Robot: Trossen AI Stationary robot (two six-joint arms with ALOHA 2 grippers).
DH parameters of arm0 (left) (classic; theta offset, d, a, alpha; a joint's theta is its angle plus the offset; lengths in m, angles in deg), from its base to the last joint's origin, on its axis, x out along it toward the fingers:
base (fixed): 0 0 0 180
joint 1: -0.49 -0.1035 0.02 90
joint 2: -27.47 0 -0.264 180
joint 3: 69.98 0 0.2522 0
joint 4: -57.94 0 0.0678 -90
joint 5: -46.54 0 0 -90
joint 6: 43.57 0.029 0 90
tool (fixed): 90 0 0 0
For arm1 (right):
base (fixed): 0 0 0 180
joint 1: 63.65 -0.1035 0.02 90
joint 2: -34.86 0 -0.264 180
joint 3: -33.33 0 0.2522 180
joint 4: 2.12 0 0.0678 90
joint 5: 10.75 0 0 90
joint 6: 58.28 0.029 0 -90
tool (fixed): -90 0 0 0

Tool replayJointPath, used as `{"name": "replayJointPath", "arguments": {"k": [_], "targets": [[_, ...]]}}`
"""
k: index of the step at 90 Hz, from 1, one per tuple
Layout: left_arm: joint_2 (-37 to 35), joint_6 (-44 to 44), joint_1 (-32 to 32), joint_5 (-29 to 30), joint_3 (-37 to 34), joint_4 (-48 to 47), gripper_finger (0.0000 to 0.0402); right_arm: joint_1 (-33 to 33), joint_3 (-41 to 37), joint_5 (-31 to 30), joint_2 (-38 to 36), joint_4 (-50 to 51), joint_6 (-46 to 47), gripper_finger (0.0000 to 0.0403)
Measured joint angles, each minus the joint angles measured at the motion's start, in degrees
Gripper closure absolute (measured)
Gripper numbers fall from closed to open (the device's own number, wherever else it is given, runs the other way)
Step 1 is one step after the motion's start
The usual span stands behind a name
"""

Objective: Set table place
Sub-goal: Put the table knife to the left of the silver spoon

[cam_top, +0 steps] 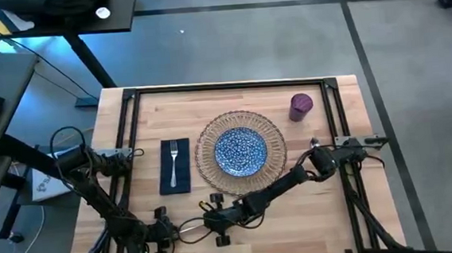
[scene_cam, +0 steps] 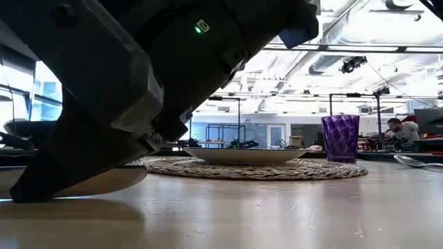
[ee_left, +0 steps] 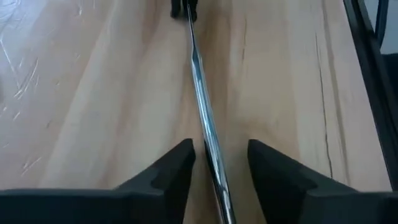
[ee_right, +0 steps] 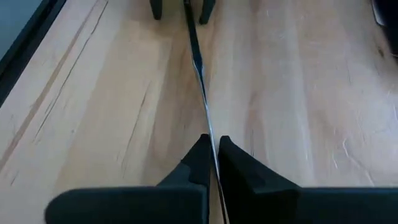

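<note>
On the light wooden table (cam_top: 336, 214), a blue speckled plate (cam_top: 240, 151) sits centred on the round wicker placemat (cam_top: 209, 171).

Two dark, jointed robot arms

Matte black segmented left arm (cam_top: 95, 195) and right arm (cam_top: 293, 177), looped black cables, wedge-shaped black fingers (ee_left: 168, 171), small green indicator light (scene_cam: 201, 28).

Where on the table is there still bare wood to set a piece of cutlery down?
Bare wood lies right of the wicker placemat, below the purple cup, and along the far edge behind the napkin. The near edge is crowded: left gripper and right gripper meet there over a utensil.
</note>
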Motion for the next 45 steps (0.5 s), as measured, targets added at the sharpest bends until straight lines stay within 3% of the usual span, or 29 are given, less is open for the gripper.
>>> {"name": "replayJointPath", "arguments": {"k": [26,45], "targets": [[-0.1,-0.2,-3.4,-0.8,0.0,0.2,0.0273,0.0,-0.1,-0.1,0.0,-0.4,-1.5,0.0403],[-0.2,3.1,-7.4,-4.4,0.0,0.4,0.031,0.0,-0.2,-0.1,0.0,-1.3,-1.5,0.0403]]}}
